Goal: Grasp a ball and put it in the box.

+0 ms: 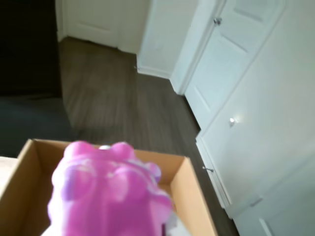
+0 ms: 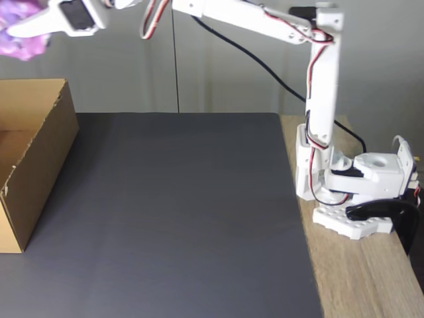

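The pink and purple bumpy ball (image 1: pixel 106 191) looms large at the bottom of the wrist view, held up in the air over the open brown cardboard box (image 1: pixel 189 189). In the fixed view the ball (image 2: pixel 26 41) sits at the top left corner, above the box (image 2: pixel 40 152), with my gripper (image 2: pixel 18 25) part open around it. The white arm stretches from its base at the right across the top of the picture. The near fingertip shows just inside the left edge.
A dark grey mat (image 2: pixel 179 218) covers the table between the box and the arm's base (image 2: pixel 361 199) on the wooden tabletop. Past the box, the wrist view takes in a dark wood floor (image 1: pixel 123 93) and white doors (image 1: pixel 236 54).
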Robot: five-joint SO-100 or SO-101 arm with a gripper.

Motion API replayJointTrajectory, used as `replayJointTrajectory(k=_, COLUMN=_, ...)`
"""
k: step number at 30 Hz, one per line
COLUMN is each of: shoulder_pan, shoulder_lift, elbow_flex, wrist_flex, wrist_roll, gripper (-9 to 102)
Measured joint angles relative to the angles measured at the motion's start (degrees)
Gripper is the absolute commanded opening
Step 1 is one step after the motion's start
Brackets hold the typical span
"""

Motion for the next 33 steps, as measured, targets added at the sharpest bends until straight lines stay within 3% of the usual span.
replayJointTrajectory(k=18, shoulder_pan=4.13, shoulder_lift=-35.07, elbow_flex=-38.41, wrist_flex=0.18, wrist_roll=0.09, gripper=24)
replayJointTrajectory(k=26, shoulder_pan=4.83, shoulder_lift=-37.62, elbow_flex=-40.43, wrist_flex=0.18, wrist_roll=-1.14, gripper=46)
replayJointTrajectory(k=33, shoulder_pan=5.36, shoulder_lift=-37.62, elbow_flex=-40.96, wrist_flex=0.18, wrist_roll=-1.32, gripper=48)
